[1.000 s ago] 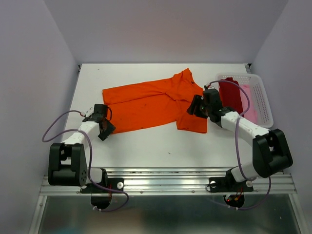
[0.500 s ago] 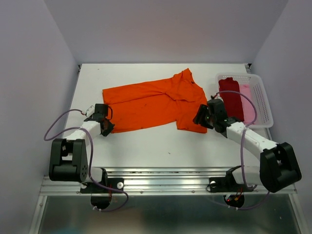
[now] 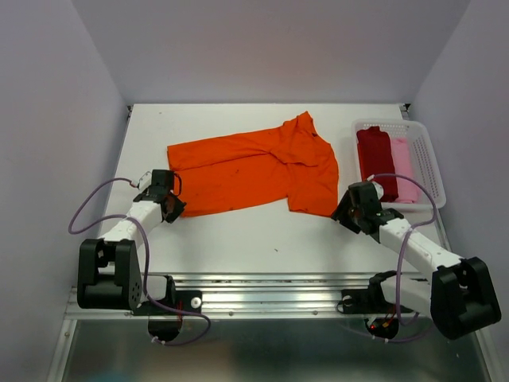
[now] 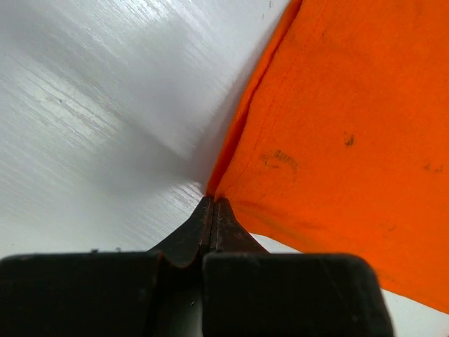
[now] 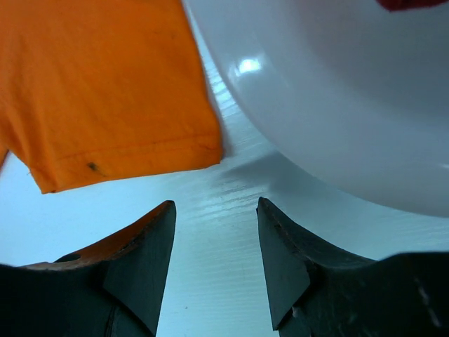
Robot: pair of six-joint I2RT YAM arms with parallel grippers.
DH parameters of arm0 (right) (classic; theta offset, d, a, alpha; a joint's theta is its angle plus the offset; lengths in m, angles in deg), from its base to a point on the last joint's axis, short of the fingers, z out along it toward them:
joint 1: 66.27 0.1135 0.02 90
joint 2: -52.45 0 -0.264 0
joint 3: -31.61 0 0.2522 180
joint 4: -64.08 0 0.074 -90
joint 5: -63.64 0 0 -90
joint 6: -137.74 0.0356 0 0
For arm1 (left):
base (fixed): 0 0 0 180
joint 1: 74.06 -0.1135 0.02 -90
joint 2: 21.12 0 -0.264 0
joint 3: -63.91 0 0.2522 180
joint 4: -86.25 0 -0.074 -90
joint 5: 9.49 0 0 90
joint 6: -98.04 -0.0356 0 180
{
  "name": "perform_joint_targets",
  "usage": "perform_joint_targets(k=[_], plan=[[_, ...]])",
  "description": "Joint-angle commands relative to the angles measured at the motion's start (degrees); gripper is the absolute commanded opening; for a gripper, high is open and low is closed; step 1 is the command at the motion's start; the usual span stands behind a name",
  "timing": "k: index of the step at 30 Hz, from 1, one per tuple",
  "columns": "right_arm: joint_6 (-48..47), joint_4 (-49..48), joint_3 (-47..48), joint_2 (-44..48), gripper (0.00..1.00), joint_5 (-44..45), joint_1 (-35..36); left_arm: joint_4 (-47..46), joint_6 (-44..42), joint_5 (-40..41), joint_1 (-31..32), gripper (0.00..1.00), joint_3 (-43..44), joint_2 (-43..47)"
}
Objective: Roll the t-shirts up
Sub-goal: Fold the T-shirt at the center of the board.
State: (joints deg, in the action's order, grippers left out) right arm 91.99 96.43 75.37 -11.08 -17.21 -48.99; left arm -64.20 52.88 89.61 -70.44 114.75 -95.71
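**Left Gripper Pinched Shirt Corner While Right Stood Open**

The orange t-shirt [image 3: 254,167] lay spread flat and sideways across the middle of the white table [image 3: 238,235], with its bottom hem toward the left and its sleeves pointing far and near. A few small dark specks showed on the cloth.

The left gripper [image 3: 173,208] sat low at the shirt's near left corner. In the left wrist view its jaws were pressed tightly together with no gap, and the corner of the orange hem ran straight into the tips. The cloth rose in a slight tent from that spot, so the corner was pinched between them.

The right gripper [image 3: 342,213] sat near the right side of the table, just beyond the shirt's near right edge and just in front of the white mesh basket [image 3: 430,163]. Its jaws stood spread apart with only bare table between them, and they held nothing. The right wrist view showed a stitched orange edge to the far left of the fingers, apart from them, and the basket's pale wall to the far right.

Inside the basket a dark red t-shirt [image 3: 375,151] lay rolled on the left, with a pale pink t-shirt [image 3: 404,159] rolled beside it on the right, the two touching.
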Motion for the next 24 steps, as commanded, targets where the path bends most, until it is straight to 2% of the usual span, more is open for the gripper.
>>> perform_joint_targets(k=[1, 11, 16, 21, 22, 24], plan=[[2.77, -3.64, -1.34, -1.59, 0.56, -0.36, -0.75, 1.87, -1.33, 0.13, -0.37, 0.0, -0.52, 1.55], [4.53, -15.14, -4.68, -6.87, 0.52, 1.22, -0.75, 1.87, -1.51, -0.58, -0.37, 0.0, -0.61, 2.6], [5.32, -19.45, -4.77, -9.94, 0.42, 2.36, -0.75, 2.14, -1.51, -0.58, -0.37, 0.0, -0.69, 2.69], [5.5, -21.4, -4.51, -10.83, 0.21, 3.77, -0.75, 2.4, -1.42, -0.84, -0.37, 0.0, -0.61, 2.95], [5.32, -21.4, -4.34, -10.83, 0.11, 4.21, -0.75, 2.49, -1.42, -0.93, -0.37, 0.0, -0.61, 3.04], [4.88, -21.14, -3.72, -10.83, 0.01, 4.56, -0.75, 2.67, -1.42, -1.02, -0.37, 0.0, -0.61, 3.13]])
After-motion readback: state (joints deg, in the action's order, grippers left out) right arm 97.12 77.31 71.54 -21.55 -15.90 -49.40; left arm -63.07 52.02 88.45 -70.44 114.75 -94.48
